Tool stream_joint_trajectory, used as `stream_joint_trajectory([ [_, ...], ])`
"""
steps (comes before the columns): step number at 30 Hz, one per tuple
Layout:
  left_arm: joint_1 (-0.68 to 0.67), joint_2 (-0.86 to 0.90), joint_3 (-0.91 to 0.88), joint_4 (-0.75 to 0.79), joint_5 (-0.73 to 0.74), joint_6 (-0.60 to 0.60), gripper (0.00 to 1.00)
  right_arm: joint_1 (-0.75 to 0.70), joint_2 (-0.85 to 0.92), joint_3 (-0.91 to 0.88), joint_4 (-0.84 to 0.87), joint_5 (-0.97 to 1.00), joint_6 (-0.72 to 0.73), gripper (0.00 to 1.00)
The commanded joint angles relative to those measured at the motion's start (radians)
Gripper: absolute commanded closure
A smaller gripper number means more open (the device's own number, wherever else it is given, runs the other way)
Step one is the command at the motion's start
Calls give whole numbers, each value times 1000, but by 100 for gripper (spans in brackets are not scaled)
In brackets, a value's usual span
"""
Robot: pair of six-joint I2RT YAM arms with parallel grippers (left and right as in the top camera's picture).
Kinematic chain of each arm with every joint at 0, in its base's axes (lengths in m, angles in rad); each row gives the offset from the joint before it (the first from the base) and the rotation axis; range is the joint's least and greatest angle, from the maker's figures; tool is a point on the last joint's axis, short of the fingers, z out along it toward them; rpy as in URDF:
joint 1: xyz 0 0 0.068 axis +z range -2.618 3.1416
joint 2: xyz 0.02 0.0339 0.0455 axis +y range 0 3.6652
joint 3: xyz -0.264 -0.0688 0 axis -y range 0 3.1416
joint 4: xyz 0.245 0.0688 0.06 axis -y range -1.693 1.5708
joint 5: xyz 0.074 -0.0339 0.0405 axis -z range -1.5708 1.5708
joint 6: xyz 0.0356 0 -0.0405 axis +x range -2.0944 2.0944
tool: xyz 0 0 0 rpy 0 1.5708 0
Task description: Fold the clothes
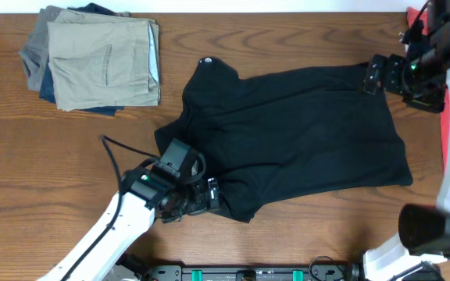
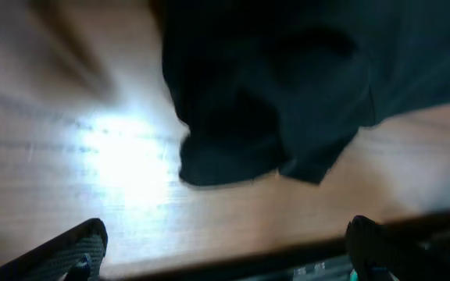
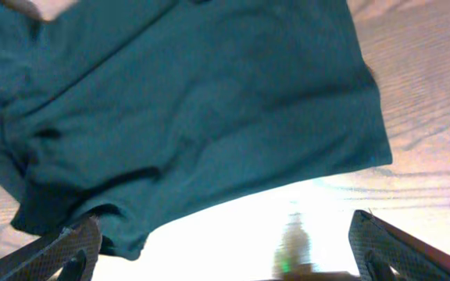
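Black shirt point(image 1: 303, 133) lies spread on the wooden table point(image 1: 37, 172); I see left gripper point(image 2: 225, 250) and right gripper point(image 3: 225, 242) both wide, empty.

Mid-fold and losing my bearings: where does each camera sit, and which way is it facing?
Overhead: fixed above the table, looking straight down on the black garment, folded trousers, left gripper and right gripper.
Left wrist: on the left arm, facing a garment corner on wood; its spread fingers show at the bottom.
Right wrist: on the right arm, facing the garment's broad panel; spread fingers at the bottom.
Shared: every view shows the garment.
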Motion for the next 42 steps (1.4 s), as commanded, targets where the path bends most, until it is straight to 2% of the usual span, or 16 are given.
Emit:
stream_joint_trajectory([
  [1,-3,60,-7,24,-108,-35,2,13,-70,0,-2,-20,-44,1],
  [5,-3,159,-7,75,-97,-35,3,13,-98,0,-3,-20,-55,1],
  [10,-3,259,-7,115,-76,-35,18,13,-106,0,-3,-21,-55,1],
  [12,-3,270,-7,121,-76,-35,34,13,-106,-6,-2,-20,-55,1],
  [18,-3,247,-6,118,-76,-34,68,13,-106,-68,2,34,-55,1],
  [20,-3,232,-6,109,-76,-34,88,13,-106,-101,13,58,-49,1],
  [21,-3,224,-6,104,-76,-34,94,13,-106,-117,20,68,-39,1],
  [29,-3,138,-6,37,-85,-34,94,-25,-106,-231,89,92,18,1],
  [32,-3,76,-6,-16,-88,-34,94,-45,-106,-264,103,100,34,1],
  [37,-3,-56,-6,-144,-87,-44,94,-100,-108,-336,106,201,146,1],
  [42,-3,-148,-6,-262,-73,-77,94,-177,-127,-453,133,225,175,1],
])
